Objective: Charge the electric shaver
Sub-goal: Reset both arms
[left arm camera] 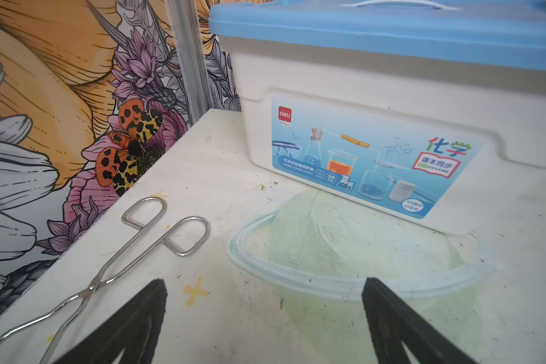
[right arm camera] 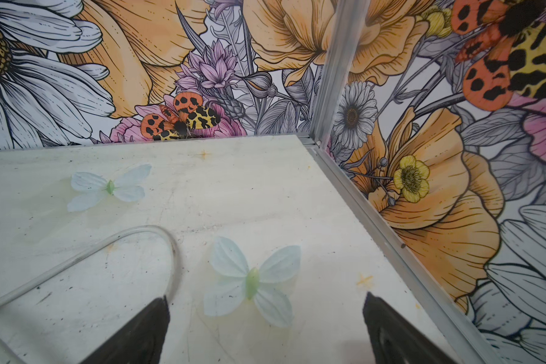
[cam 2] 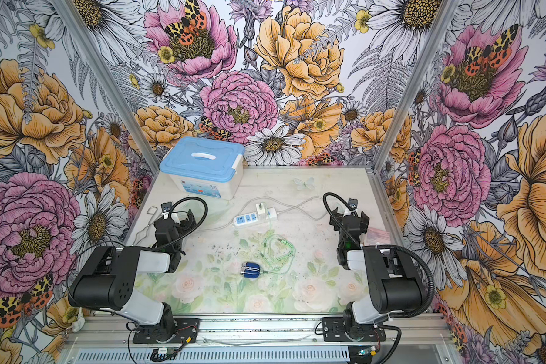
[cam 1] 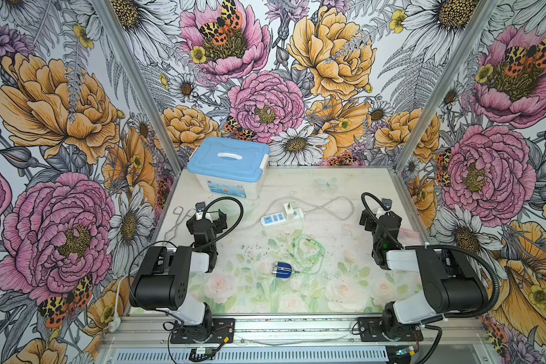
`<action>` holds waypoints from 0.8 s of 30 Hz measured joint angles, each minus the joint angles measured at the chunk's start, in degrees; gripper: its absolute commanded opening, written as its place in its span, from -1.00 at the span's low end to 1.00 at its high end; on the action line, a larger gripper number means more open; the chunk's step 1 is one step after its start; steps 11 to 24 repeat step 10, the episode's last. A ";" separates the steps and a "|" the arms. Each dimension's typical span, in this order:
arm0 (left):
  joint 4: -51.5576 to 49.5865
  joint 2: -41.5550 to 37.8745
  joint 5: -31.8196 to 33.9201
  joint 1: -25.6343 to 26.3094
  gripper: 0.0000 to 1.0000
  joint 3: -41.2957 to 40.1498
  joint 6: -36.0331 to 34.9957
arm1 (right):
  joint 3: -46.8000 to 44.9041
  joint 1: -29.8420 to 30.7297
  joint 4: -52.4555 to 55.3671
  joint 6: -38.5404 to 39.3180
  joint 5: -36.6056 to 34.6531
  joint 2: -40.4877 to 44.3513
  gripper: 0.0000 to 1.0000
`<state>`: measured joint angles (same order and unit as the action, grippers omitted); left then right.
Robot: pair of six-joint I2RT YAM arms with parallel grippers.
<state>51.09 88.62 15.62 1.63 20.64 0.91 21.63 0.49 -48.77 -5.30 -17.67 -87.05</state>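
The electric shaver (cam 1: 282, 270) (cam 2: 250, 270), stubby and dark blue with light stripes, lies on its side on the floral mat near the front middle. A coiled green cable (cam 1: 308, 252) (cam 2: 278, 250) lies just behind it, and one thin end reaches the shaver; I cannot tell if it is plugged in. Further back lies a white power strip (cam 1: 281, 217) (cam 2: 254, 217) with a white adapter (cam 1: 288, 208) standing in it. My left gripper (cam 1: 216, 218) (left arm camera: 264, 280) hovers open at the left over bare mat. My right gripper (cam 1: 380, 217) (right arm camera: 265, 295) is open at the right, holding nothing.
A white box with a blue lid (cam 1: 227, 167) (left arm camera: 360, 78) stands at the back left. Metal tongs (cam 1: 180, 220) (left arm camera: 133, 242) lie by the left wall. The strip's white cord (cam 1: 328, 208) (right arm camera: 108, 245) loops toward the right gripper. A pink packet (cam 1: 407, 234) lies at the right edge.
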 measured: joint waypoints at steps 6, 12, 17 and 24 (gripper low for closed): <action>0.87 0.00 -0.57 0.00 0.98 0.00 0.00 | -1.11 -0.52 -1.70 -0.74 0.79 -0.22 0.99; 1.05 0.00 -0.76 -0.02 0.98 0.00 -0.02 | -1.11 -0.52 -2.71 -0.90 1.16 -0.22 0.98; 1.05 0.00 -0.76 -0.02 0.98 0.00 -0.02 | -1.11 -0.52 -2.71 -0.90 1.16 -0.22 0.98; 1.05 0.00 -0.76 -0.02 0.98 0.00 -0.02 | -1.11 -0.52 -2.71 -0.90 1.16 -0.22 0.98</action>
